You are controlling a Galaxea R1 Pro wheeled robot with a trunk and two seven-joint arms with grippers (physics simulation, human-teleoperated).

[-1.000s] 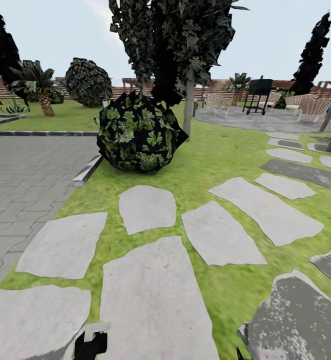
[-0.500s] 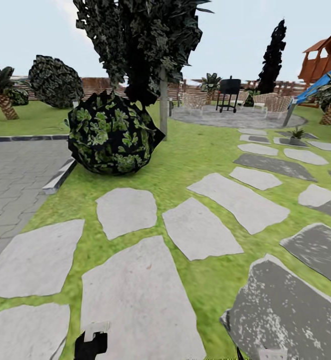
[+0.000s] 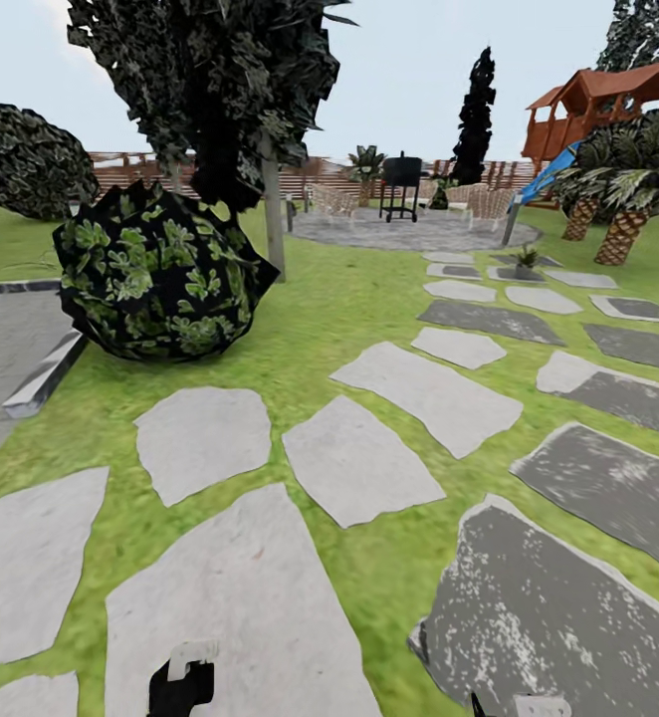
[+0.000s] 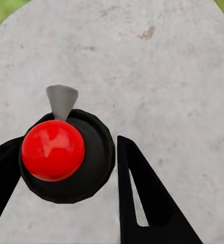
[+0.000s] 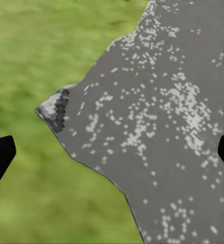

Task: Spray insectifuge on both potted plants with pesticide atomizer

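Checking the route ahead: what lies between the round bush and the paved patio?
Head view: lawn and a tree trunk lie between the round bush and the paved patio.

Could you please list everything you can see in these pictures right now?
Stepping stones: many, pale and dark grey, across the lawn.
Lawn: one, green, around the stones.
Bush: one, dark green, left of the path.
Tree: one, dark, behind the bush.
Patio: one, grey, far end.
Grill: one, black, on the patio.
Playhouse: one, red-brown, far right.
Palms: two, far right.
Potted plant: one, small, green, by the far stones.
Fence: brown, background.
Spray bottle: one, black, red top, in the left claw.
Right claw: black, open.
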